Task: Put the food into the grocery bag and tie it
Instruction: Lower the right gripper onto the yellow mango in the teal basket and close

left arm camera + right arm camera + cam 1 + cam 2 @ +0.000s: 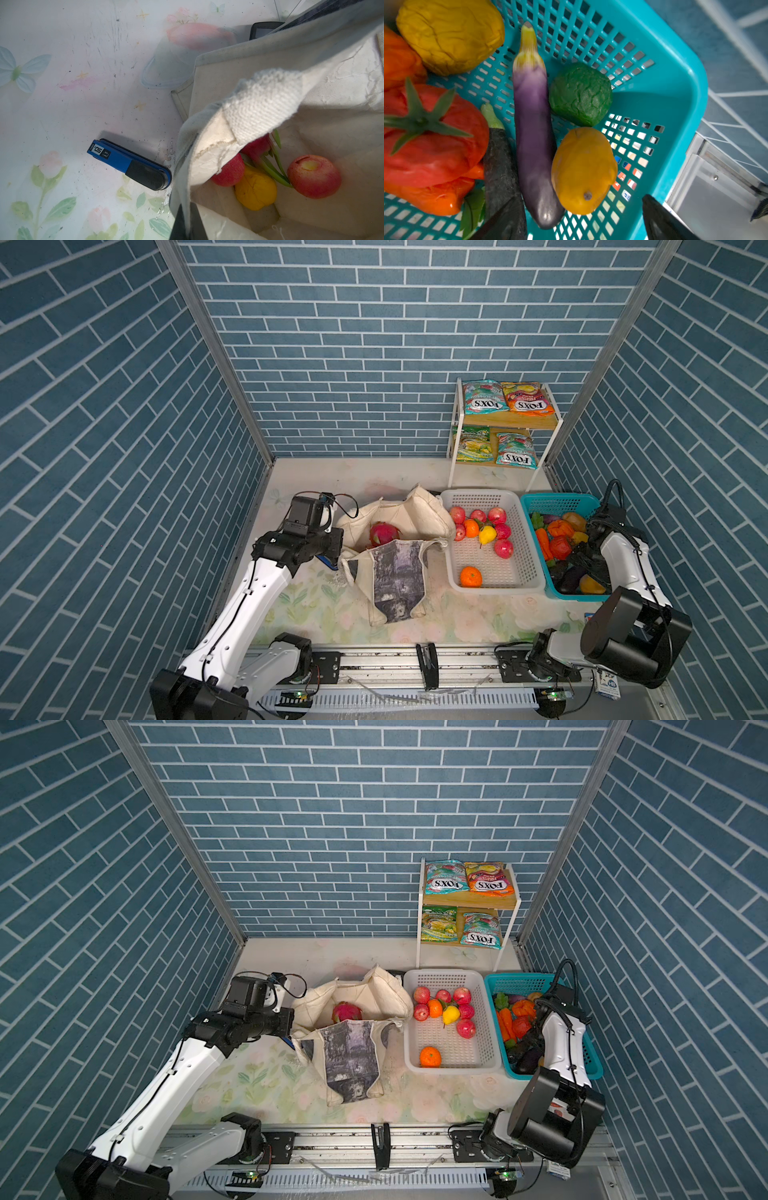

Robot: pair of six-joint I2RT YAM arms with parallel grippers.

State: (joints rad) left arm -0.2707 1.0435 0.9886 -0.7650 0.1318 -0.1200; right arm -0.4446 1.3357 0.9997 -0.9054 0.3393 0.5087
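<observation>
Both busy mid-packing: left pincer grips the bag rim; right pincer gapes over the purple eggplant; I'd lower, then close.

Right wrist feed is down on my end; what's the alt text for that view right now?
The right gripper, jaws wide open and empty, hovers over the teal basket, above a long purple eggplant and an orange-yellow fruit. Around them lie a green lumpy vegetable, a dark eggplant, a red tomato and a wrinkled yellow piece.

Bag mouth open, blue stapler alongside
</observation>
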